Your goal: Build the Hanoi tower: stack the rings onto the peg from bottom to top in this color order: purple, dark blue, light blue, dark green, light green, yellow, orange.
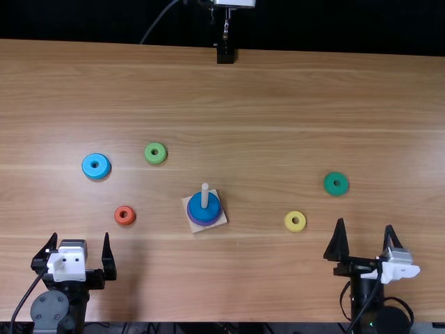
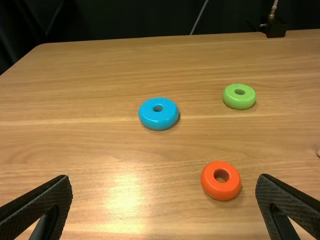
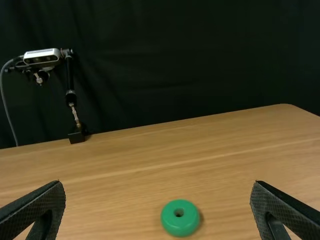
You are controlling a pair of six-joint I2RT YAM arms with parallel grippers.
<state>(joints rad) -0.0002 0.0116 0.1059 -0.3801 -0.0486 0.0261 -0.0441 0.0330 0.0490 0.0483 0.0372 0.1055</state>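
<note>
Both jaws are spread wide, empty, at the lower corners. The light blue ring (image 1: 96, 166), at left, should be gripped centrally and lowered level over the peg (image 1: 205, 196) onto the dark blue ring (image 1: 213, 207).

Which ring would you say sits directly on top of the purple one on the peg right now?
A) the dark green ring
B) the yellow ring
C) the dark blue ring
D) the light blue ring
C: the dark blue ring lies around the peg, with the purple ring showing just beneath it.
</note>
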